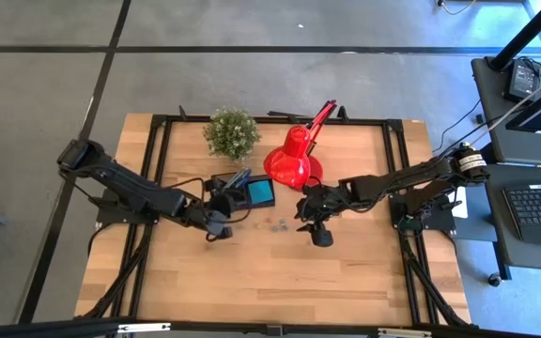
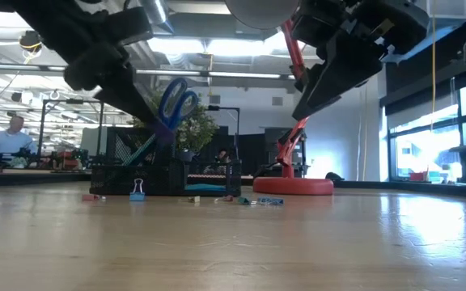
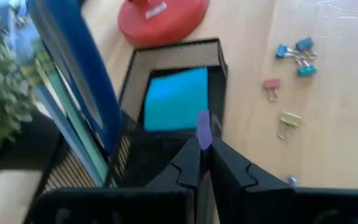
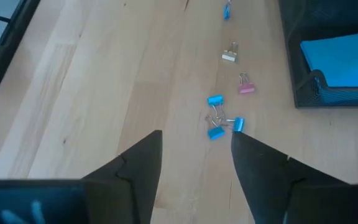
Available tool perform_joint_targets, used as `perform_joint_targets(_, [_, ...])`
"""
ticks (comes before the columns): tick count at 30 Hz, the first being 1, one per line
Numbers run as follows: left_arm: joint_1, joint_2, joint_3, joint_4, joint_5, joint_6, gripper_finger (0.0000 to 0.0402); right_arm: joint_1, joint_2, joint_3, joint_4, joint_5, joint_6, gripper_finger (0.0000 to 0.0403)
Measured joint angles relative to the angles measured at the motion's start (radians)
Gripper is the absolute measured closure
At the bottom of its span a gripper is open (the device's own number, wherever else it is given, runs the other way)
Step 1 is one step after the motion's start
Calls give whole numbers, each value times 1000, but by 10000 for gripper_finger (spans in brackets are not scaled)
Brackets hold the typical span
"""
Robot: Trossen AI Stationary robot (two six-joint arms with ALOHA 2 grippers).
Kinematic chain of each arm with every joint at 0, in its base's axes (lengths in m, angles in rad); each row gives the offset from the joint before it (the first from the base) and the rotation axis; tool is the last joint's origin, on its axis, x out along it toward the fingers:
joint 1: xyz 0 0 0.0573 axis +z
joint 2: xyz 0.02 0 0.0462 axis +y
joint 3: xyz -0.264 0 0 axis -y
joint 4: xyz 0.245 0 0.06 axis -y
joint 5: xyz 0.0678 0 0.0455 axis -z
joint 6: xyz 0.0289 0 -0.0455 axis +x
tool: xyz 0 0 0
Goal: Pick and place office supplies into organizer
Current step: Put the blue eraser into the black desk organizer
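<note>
**Purple piece over the organizer, clips loose on the table**

High view: a wooden table (image 1: 280,272) is sitting on grey floor inside a black frame, carrying a plant (image 1: 231,132) and a red lamp (image 1: 292,161). The organizer (image 1: 244,192) is lying in front of them, a blue pad (image 1: 260,192) in its right compartment.

Low view: an office with ceiling lights is showing behind; scissors (image 2: 172,103) are standing in the organizer, handles up.

Left wrist view: the left pincer (image 3: 204,160) is pinching a purple piece (image 3: 203,129) above the organizer, its long axis pointing away from the fingers.

Right wrist view: the right pincer (image 4: 196,163) is hanging open above the clips (image 4: 224,123).
</note>
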Motion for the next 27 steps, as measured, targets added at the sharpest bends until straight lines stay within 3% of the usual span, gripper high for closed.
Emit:
perform_joint_targets(5, [-1,-20,2,-79,59,-72,384,0,0,0,5,0,-16,208])
perform_joint_targets(11, [6,-19,2,-153,28,-144,384,0,0,0,8,0,-30,208])
perform_joint_targets(27, [65,97,2,-152,79,-117,380,0,2,0,25,0,-35,208])
